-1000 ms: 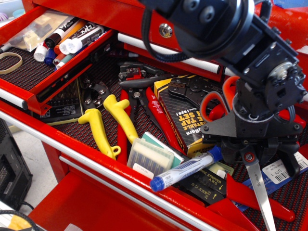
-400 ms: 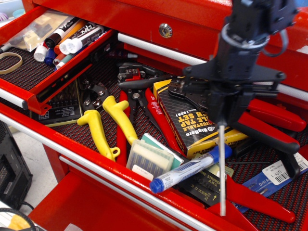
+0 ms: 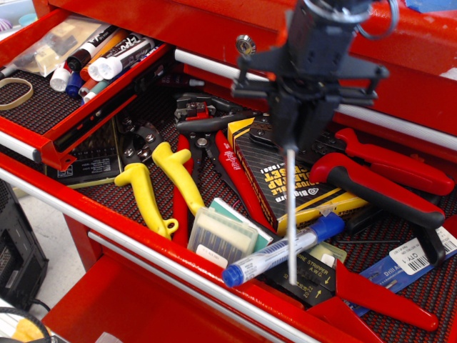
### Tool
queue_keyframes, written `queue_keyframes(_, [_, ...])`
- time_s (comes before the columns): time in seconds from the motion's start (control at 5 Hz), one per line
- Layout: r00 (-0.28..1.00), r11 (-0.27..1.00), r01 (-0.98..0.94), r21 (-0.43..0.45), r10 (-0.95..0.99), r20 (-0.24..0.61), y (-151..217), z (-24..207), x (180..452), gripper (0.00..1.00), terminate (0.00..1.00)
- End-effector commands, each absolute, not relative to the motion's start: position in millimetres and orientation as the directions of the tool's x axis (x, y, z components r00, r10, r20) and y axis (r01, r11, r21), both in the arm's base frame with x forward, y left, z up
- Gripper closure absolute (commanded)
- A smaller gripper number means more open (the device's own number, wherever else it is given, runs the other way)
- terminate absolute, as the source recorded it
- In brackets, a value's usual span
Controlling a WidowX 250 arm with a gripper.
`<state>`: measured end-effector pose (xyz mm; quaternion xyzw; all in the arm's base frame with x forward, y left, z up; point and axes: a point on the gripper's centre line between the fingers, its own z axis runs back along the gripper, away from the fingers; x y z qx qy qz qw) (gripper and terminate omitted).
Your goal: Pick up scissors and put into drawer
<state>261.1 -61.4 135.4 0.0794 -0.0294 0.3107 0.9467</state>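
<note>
My gripper hangs over the middle of the large open tool drawer and is shut on the scissors. The scissors hang straight down, lifted off the clutter. I see only their long silver blades edge-on, with the tip just past a blue marker they cross in front of. The handles and pivot are hidden between the black fingers. A smaller upper drawer stands open at the left with markers in it.
Below and around the gripper lie yellow-handled pliers, large red-handled pliers, a black-and-yellow box and a clear plastic case. A rubber band lies on the upper drawer's mat. The red cabinet front rises behind.
The gripper has lifted the scissors off the right side of the drawer and carried them left. The blades have turned edge-on and now hang over the box and marker.
</note>
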Motion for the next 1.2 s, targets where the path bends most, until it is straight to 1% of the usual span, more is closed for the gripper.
queue_keyframes(0.0, [0.65, 0.636, -0.76, 0.136, 0.746, 0.144, -10.2, 168.1, 246.1, 1.0, 0.0])
queue_keyframes(0.2, [0.626, 0.599, -0.778, 0.188, 0.765, 0.151, 26.5, 180.2, 238.7, 1.0, 0.0])
queue_keyframes(0.4, [0.616, 0.578, -0.783, 0.228, 0.771, 0.159, 75.7, 183.6, 235.1, 1.0, 0.0])
queue_keyframes(0.6, [0.672, 0.635, -0.732, 0.245, 0.733, 0.107, 126.1, 189.4, 246.8, 1.0, 0.0])
queue_keyframes(0.8, [0.733, 0.698, -0.67, 0.254, 0.677, 0.074, 167.5, 191.5, 261.7, 1.0, 0.0])
queue_keyframes(1.0, [0.78, 0.754, -0.611, 0.241, 0.626, 0.022, 189.9, 180.9, 278.7, 1.0, 1.0])
